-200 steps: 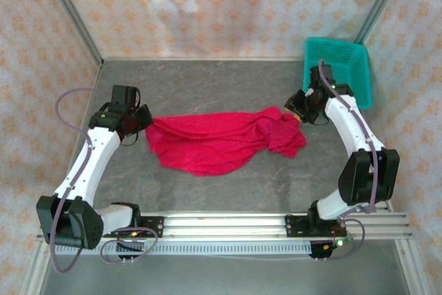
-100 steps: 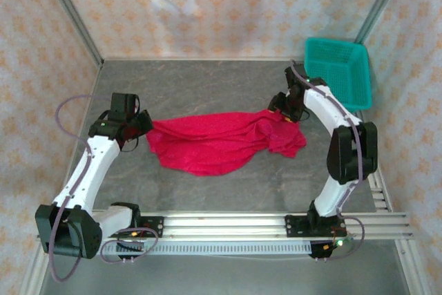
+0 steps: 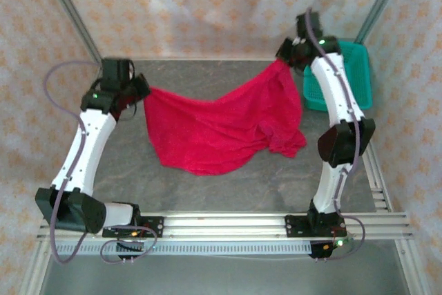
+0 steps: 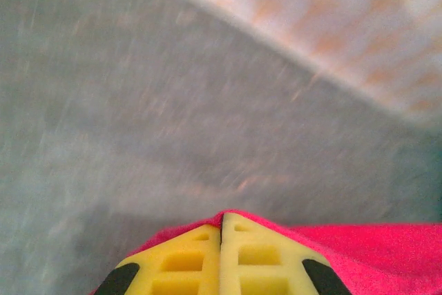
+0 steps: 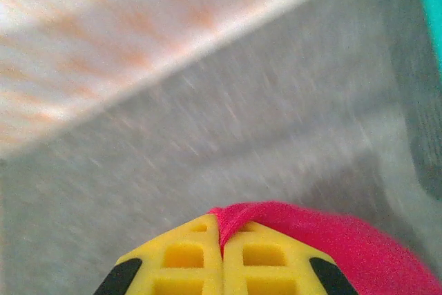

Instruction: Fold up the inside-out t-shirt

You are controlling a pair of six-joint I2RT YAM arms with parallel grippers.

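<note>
The red t-shirt [image 3: 221,126] hangs spread between the two arms over the middle of the grey table [image 3: 207,191], its top edge sagging in a shallow curve from one corner to the other. The left gripper [image 3: 143,92] holds the shirt's left corner above the left side of the table. The right gripper [image 3: 282,60] holds the other corner at about the same height but farther back, near the patterned back wall [image 3: 207,12]. The lower part of the cloth drapes down to the table, with a rounded edge toward the front and a bunched fold at the lower right. A teal basket [image 3: 352,67] sits in the far right corner, just behind the right arm, which covers part of it. In the left wrist view the two yellow fingers [image 4: 183,264] are pressed together with red cloth around and behind their tips, so they pinch the shirt. In the right wrist view the fingers are likewise pressed together, and a pucker of red cloth is nipped between their tips and falls away to the right. A metal rail [image 3: 228,222] runs along the near edge and carries both arm bases.
</note>
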